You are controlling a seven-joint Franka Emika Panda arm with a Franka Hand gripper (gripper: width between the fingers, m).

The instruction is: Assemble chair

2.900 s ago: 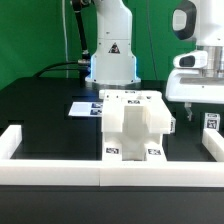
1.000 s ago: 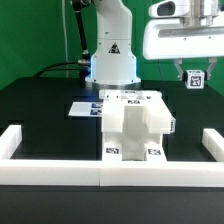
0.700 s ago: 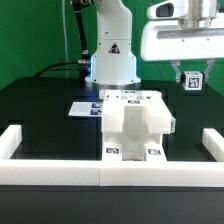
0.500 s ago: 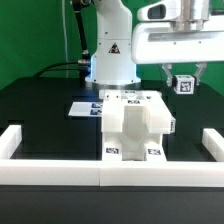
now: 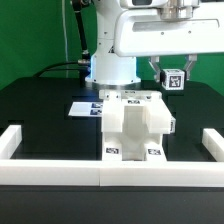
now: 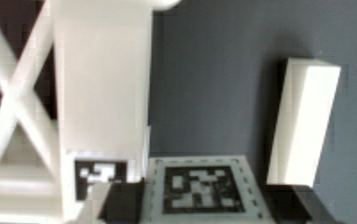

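One partly built chair stands mid-tabletop, close to the front edge. One gripper hangs above it toward the exterior view's right, fingers clamped on one small tagged chair piece, clear of the tabletop. One marker board lies flat behind the chair. One border rail lines the front edge.

Arm: base upright at the rear, upper links reaching toward the exterior view's right. Wrist housing: level, raised high. Gripper: pointing straight down, fingers clamped on a small tagged block, which is carried in the air.
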